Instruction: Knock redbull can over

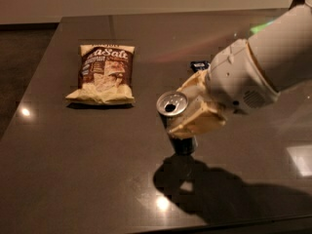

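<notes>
Only the one camera view to go on: seeing the gripper [181, 112] clamped on the redbull can [172, 103] around the middle of the tabletop [73, 169], a bit nearer the front edge, tilted top-first toward the left edge, base right over its own shadow. Honestly can't tell whether touching the surface or just off it. Biggest worry from here, imo: letting go too gently and ending up with an upright can again, or shoving too hard and rolling it into the chip bag [100, 78] or off the front edge.
</notes>
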Available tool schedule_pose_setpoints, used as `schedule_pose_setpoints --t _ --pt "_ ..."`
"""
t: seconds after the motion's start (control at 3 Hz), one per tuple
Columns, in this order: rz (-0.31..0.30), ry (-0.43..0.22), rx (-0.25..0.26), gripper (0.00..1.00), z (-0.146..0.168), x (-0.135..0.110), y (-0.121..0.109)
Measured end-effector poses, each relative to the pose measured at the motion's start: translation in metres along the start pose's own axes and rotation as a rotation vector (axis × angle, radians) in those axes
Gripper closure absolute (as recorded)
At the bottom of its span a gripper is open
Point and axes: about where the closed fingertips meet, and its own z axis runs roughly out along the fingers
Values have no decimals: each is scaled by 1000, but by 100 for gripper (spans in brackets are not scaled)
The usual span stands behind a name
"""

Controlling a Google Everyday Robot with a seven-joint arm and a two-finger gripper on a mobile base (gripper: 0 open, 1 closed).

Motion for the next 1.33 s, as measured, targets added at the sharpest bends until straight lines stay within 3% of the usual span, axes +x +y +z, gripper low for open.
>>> schedule_pose_setpoints --t 0.67,1.0,1.33 --pt "-41 300 19 100 -2 12 -44" --pt "-47 415 18 84 2 29 -58" --pt "-52 489 9 60 6 42 -67"
